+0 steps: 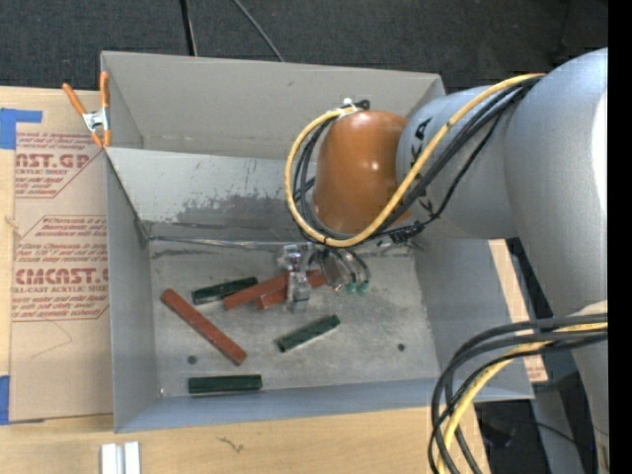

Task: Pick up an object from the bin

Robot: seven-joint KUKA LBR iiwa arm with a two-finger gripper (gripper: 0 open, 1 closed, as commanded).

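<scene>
My gripper (294,286), mid-frame, pinches the short red bar (249,296) lying on the bin (387,326) floor, gripping crosswise right of its middle, I judge so my fingers clear the green bar (223,289) just beside its left end

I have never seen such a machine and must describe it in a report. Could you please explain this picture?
This is one camera picture, taken from above and slightly from the side. The big white thing on the right is a robot arm; the orange dome is a cover on its wrist. At its tip sits the end effector, the grasping part. It is low in the grey metal bin, at a short red-brown bar near the middle. Whether it grips this bar, I cannot tell. Around it lie a longer red-brown bar and three dark green bars.
</scene>
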